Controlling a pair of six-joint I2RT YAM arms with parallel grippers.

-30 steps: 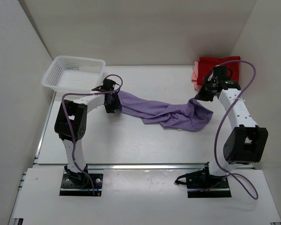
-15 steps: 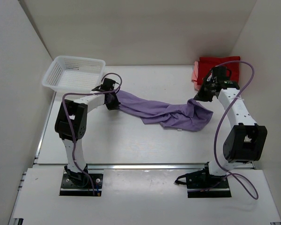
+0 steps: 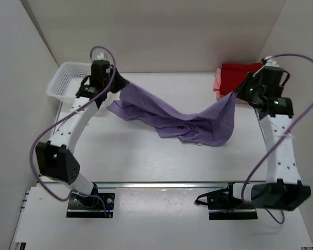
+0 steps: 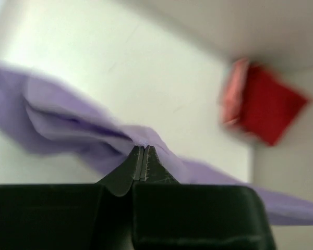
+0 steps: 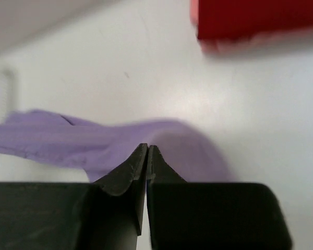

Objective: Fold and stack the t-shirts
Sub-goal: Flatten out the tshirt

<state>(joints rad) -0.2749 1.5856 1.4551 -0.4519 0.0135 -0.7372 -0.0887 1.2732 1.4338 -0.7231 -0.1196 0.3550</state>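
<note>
While wrists blur, overhead, lavender t-shirt (image 3: 190, 124) sagging

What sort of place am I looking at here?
Most likely a robot lab test cell: plain white walls box in a white table, two arms are bolted at its near edge, and the props are a lavender t-shirt, a red t-shirt and a plastic basket.

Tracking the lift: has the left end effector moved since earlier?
Yes. The left end effector moved toward the back wall, now beside the white plastic lattice basket.
</note>
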